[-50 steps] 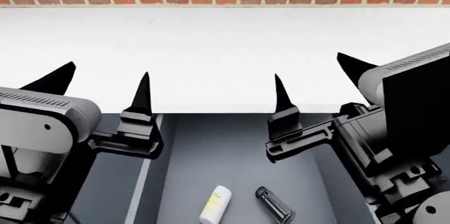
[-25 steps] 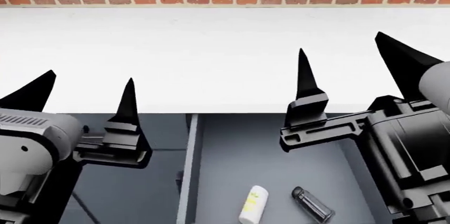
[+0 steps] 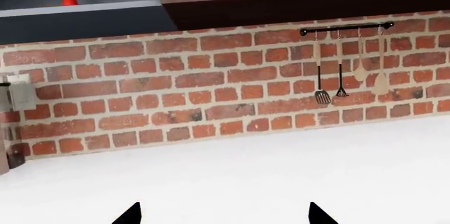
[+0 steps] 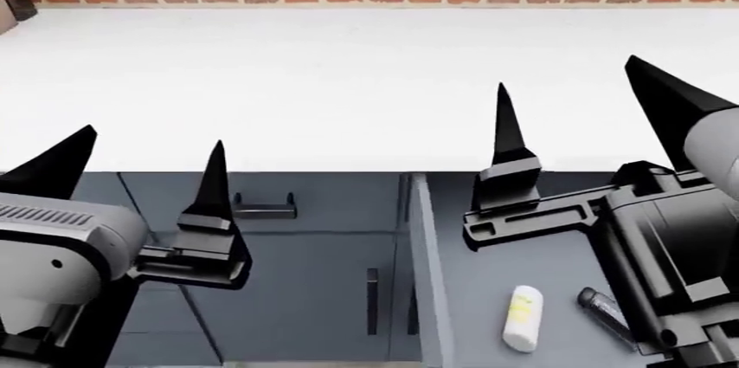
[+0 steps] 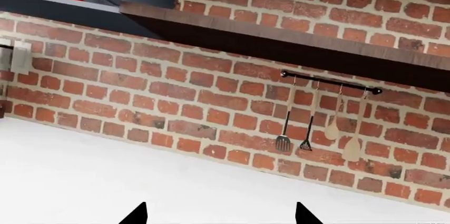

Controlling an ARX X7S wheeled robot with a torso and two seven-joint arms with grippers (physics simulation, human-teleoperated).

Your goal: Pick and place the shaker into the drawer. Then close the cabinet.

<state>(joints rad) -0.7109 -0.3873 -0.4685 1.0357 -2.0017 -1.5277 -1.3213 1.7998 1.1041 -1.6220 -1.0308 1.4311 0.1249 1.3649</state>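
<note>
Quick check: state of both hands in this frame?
Left hand: open, holding nothing.
Right hand: open, holding nothing.

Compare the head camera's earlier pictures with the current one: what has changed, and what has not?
The view has swung left: the open drawer with the white bottle and dark shaker slid rightward in the picture, uncovering closed cabinet fronts. Both grippers, left and right, remain open and empty.

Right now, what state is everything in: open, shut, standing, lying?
Drawer: open, pulled out.
White bottle: lying in the drawer.
Dark shaker: lying in the drawer, partly hidden.
Left hand: open, empty.
Right hand: open, empty.
Door: shut.
</note>
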